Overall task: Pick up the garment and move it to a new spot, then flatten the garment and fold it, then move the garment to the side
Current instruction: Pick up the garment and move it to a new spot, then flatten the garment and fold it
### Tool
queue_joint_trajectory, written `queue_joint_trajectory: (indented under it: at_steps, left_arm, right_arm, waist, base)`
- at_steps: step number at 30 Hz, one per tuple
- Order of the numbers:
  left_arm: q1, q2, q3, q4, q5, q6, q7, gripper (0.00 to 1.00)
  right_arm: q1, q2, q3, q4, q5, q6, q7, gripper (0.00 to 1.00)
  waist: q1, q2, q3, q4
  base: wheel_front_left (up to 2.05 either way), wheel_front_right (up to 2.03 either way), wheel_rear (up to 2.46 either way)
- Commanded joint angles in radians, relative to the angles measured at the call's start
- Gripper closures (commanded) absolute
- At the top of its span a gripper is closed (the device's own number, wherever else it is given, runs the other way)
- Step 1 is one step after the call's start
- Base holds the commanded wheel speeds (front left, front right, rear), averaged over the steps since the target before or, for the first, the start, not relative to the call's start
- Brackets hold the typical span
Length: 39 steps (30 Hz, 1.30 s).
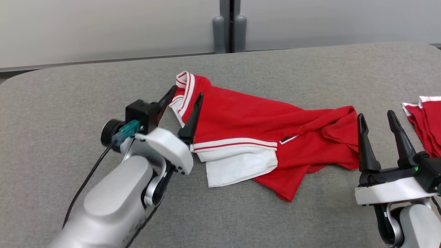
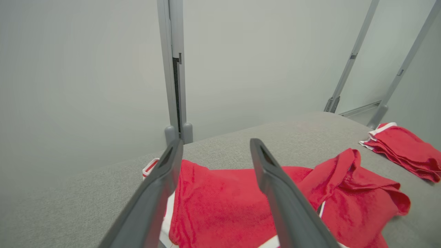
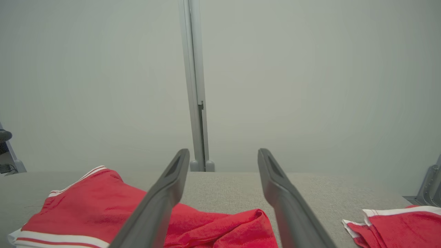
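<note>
Partly cropped in the head view, folded red clothes (image 1: 427, 120) show fuller from the left wrist; left gripper (image 1: 185, 95) and right gripper (image 1: 376, 116) gape empty near the red garment (image 1: 241, 117).

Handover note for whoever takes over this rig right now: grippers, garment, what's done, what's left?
Left gripper: jaws open, empty, at the white-trimmed left end of the garment.
Right gripper: jaws open, empty, near its bunched right end.
The garment lies rumpled on the table, nothing holding it; a folded red pile sits at the right edge.
Done: seemingly set down. Left: flatten, fold, move aside.
</note>
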Motion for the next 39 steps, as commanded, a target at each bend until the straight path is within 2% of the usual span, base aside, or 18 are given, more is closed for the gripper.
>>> queue_joint_trajectory:
  at_steps: [1, 3, 5, 9, 17, 21, 25, 33, 39]
  left_arm:
    - [0.095, 0.015, 0.060, -0.065, 0.038, 0.014, -0.003, 0.00]
    - [0.181, 0.028, 0.133, -0.136, 0.095, 0.022, -0.003, 0.00]
    - [0.222, 0.028, 0.163, -0.165, 0.123, 0.024, -0.003, 0.00]
    - [0.388, -0.007, 0.289, -0.248, 0.210, 0.019, -0.003, 0.00]
    - [0.514, -0.110, 0.456, -0.271, 0.354, -0.062, -0.003, 0.00]
    - [0.509, -0.140, 0.498, -0.249, 0.404, -0.101, -0.003, 0.00]
    - [0.506, -0.165, 0.530, -0.233, 0.431, -0.130, -0.003, 0.00]
    - [0.508, -0.183, 0.531, -0.208, 0.448, -0.170, -0.003, 0.00]
    - [0.486, -0.184, 0.488, -0.232, 0.409, -0.153, -0.003, 0.00]
  right_arm:
    - [0.016, -0.011, 0.006, -0.004, -0.001, 0.000, -0.001, 0.00]
    - [0.027, -0.016, 0.017, -0.004, -0.002, 0.000, -0.001, 0.00]
    - [0.029, -0.019, 0.024, -0.004, -0.003, 0.000, -0.001, 0.00]
    - [0.043, -0.024, 0.043, 0.001, 0.000, 0.000, -0.001, 0.00]
    - [0.044, -0.032, 0.087, 0.009, 0.002, 0.000, -0.001, 0.00]
    - [0.038, -0.042, 0.175, 0.017, 0.007, 0.000, -0.001, 0.00]
    - [0.017, -0.081, 0.339, 0.041, 0.026, 0.000, -0.001, 0.00]
    - [-0.077, -0.156, 0.598, 0.174, 0.091, 0.000, 0.018, 0.00]
    - [-0.164, -0.189, 0.696, 0.278, 0.156, 0.000, 0.039, 0.00]
  waist:
    - [0.0000, 0.0000, -0.031, 0.057]
    - [0.0000, 0.0000, -0.039, 0.077]
    - [0.0000, 0.0000, -0.042, 0.086]
    - [0.0000, 0.0000, -0.047, 0.107]
    - [0.0000, 0.0000, -0.042, 0.135]
    - [0.0000, 0.0000, -0.035, 0.154]
    - [0.0000, 0.0000, -0.024, 0.184]
    - [0.0000, 0.0000, 0.017, 0.266]
    - [0.0000, 0.0000, 0.064, 0.323]
  base:
    - [0.00, 0.00, 0.00]
    - [0.00, 0.00, 0.00]
    - [0.00, 0.00, 0.00]
    - [0.00, 0.00, 0.00]
    - [0.00, 0.00, 0.00]
    - [0.00, 0.00, 0.00]
    - [0.00, 0.00, 0.00]
    - [0.00, 0.00, 0.00]
    - [0.00, 0.00, 0.00]
